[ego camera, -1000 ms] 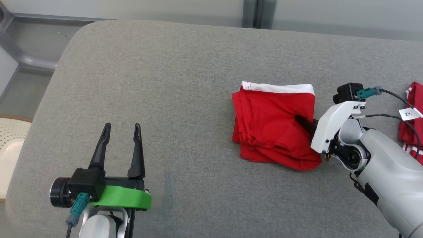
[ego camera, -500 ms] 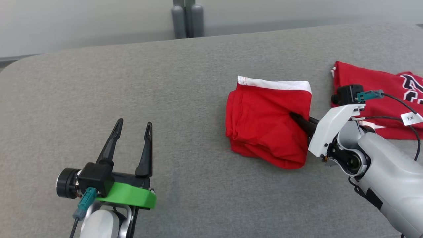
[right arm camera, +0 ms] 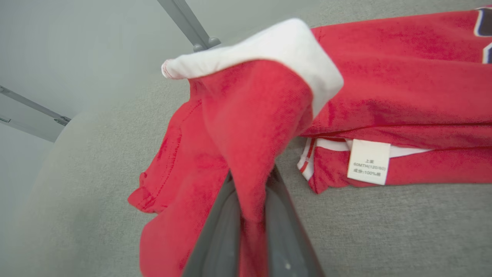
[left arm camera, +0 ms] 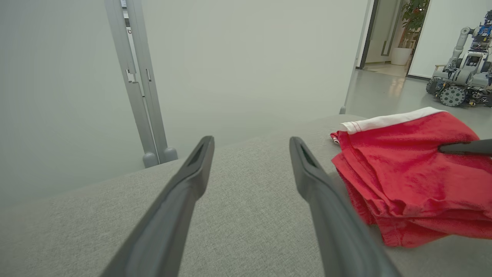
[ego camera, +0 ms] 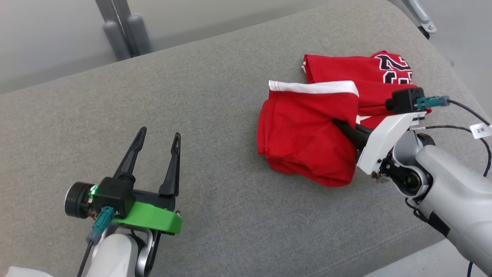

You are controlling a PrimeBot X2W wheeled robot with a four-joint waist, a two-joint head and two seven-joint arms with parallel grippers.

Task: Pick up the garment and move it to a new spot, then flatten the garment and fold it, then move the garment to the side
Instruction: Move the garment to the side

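- Left tool (ego camera: 160,132): it hovers low over the grey cushion (ego camera: 215,96) at the lower left of the head view. Its two dark fingers are spread wide, point away from the robot and hold nothing.
- Folded red garment (ego camera: 303,134): it hangs from the right tool over the cushion, right of centre and well apart from the left tool. Its white waistband runs left to right along the far edge.
- Right tool (ego camera: 340,125): it reaches in from the right and meets the garment's right edge. The fingers are pressed together on a fold of red cloth, which the right wrist view shows gathered between them.
- Second red garment (ego camera: 369,71): it lies beyond and to the right of the held one. The two touch or overlap at the waistband's right corner.
- Judgement: the right arm is far nearer and already has hold. Moving the garment aside probably means carrying it rightward, and the risk is dragging the neighbouring garment along.
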